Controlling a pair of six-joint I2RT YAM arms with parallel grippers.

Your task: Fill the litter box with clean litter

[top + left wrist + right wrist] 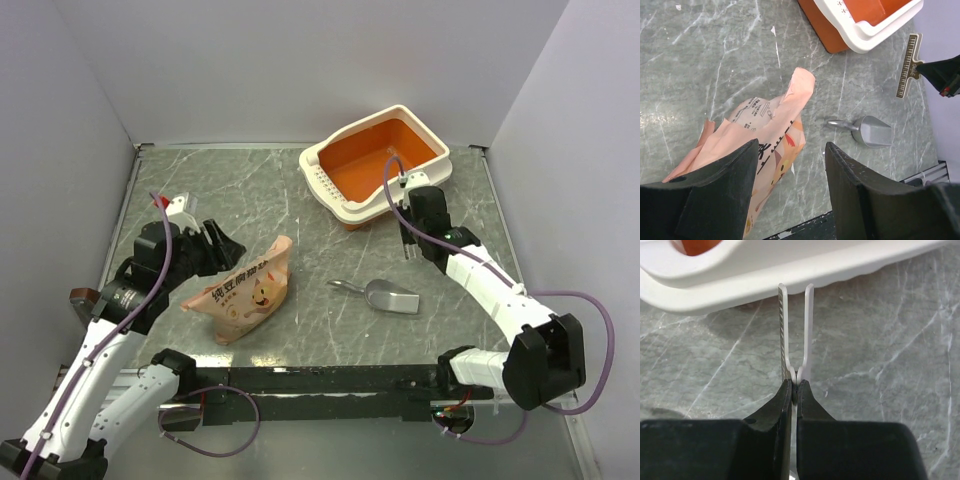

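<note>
Litter box (365, 170), a large rectangular plastic tray, orange inside and cream-rimmed, stands on the grey marbled table (250, 190), showing no granules, so filling looks unstarted. Just beside it the right gripper (792, 382) pinches a white toothed clip (808, 330). Well apart from it, the left gripper (792, 150) hovers with fingers spread over the pink-orange printed paper bag (245, 290).

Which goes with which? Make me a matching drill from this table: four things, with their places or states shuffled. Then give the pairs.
1 litter box
2 bag
3 scoop
4 clip

A pinched in the right jaws
B lying flat, handle toward the bag
C far side, no litter in view
D crumpled, left of the scoop

Pairs: 1-C, 2-D, 3-B, 4-A.
</note>
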